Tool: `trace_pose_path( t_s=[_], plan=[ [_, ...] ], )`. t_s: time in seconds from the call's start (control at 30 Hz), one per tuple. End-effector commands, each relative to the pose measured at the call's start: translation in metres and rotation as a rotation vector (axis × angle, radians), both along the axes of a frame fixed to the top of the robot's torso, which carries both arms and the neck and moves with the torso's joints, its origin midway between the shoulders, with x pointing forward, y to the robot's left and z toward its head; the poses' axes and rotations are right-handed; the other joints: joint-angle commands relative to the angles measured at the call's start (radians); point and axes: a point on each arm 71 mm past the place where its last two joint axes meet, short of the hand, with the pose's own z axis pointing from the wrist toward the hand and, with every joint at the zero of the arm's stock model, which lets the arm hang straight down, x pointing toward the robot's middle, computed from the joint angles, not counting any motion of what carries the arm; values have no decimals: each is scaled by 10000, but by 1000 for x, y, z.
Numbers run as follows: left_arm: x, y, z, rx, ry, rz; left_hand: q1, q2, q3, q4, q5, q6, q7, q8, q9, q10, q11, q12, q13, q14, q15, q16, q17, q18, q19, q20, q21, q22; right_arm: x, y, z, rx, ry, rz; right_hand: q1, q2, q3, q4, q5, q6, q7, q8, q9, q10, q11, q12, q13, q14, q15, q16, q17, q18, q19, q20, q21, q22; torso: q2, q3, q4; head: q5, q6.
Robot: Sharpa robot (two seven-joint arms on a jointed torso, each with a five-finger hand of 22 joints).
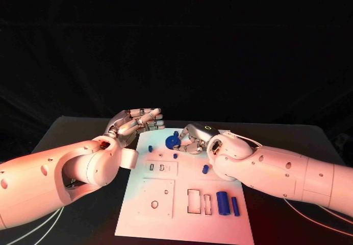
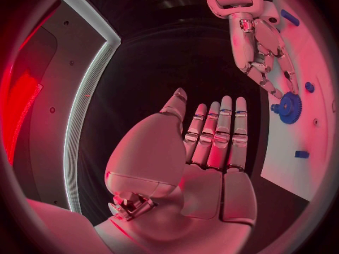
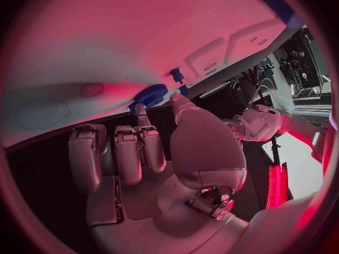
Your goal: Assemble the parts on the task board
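Note:
The white task board lies in the middle of the table. At its far edge my right hand pinches a blue gear between a fingertip and the thumb. The right wrist view shows the gear low over the board in front of my right hand. My left hand hovers by the board's far left corner, fingers stretched out and empty. From the left wrist, the flat left hand faces the right hand and the gear.
Small blue pegs stand on the board. Two blue cylinders lie near its front right, beside rectangular slots. Dark table surrounds the board.

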Motion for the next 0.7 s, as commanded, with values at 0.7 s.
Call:
trace_pose_path(
  t_s=[0.7],
  plan=[
    [8,-4,-5,-103,26,-197,26,78,-3,-76,3,-12,117,-42,-8,2,72,-41,8,11,44,-24,-16,105,-55,36,42,-15,-19,-164,32,2475,949,-135,2344,-146,172,-1485,114,275,-178,-236,19,50,-174,-536,1497,964,-226,-139,2249,171,-110,-217,-873,929,-419,123,-375,-316,-37]
  ],
)
